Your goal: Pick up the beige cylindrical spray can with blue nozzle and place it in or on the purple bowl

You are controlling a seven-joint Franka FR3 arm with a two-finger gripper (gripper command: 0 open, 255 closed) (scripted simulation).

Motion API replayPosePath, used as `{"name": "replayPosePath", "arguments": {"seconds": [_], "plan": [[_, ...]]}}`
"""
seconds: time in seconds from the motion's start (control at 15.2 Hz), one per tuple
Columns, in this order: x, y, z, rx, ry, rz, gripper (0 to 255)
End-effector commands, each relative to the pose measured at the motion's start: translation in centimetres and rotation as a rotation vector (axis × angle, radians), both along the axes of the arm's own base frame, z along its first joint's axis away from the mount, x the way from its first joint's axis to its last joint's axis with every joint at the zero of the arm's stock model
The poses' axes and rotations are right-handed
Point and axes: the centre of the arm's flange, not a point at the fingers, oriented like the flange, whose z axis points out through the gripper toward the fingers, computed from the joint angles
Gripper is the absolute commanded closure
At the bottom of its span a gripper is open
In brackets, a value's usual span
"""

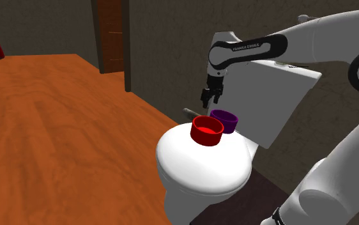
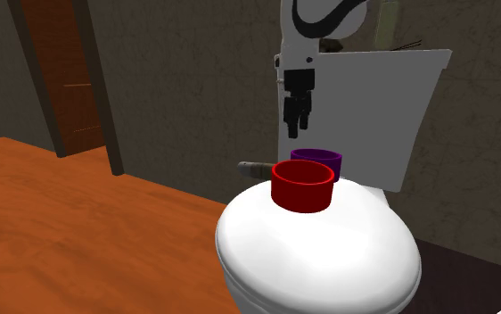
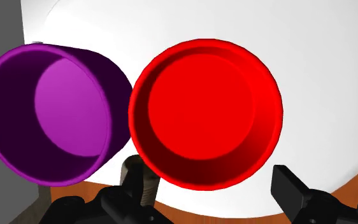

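Black pincer [image 3: 207,181], spread wide, vertical above spray can [image 3: 141,177] and purple bowl [image 3: 50,114].

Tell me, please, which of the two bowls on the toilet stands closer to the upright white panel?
The purple bowl: it sits at the back by the panel, while the red bowl stands before it, nearer the toilet's front.

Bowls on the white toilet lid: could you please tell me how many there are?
2. The round red bowl sits on the white toilet lid; the round purple bowl stands close behind it, nearer the white tank. No others seem hidden.
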Motion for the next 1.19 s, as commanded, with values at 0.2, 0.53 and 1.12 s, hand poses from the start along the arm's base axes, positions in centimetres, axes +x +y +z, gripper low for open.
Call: {"name": "replayPosePath", "arguments": {"seconds": [0.2,0.53,1.12], "plan": [[5.5,-2.3,-4.3,-0.01,0.045,0.004,0],[11.0,-4.2,-8.3,-0.019,0.089,0.007,0],[18.1,-6.9,-15.3,-0.032,0.149,0.012,0]]}}
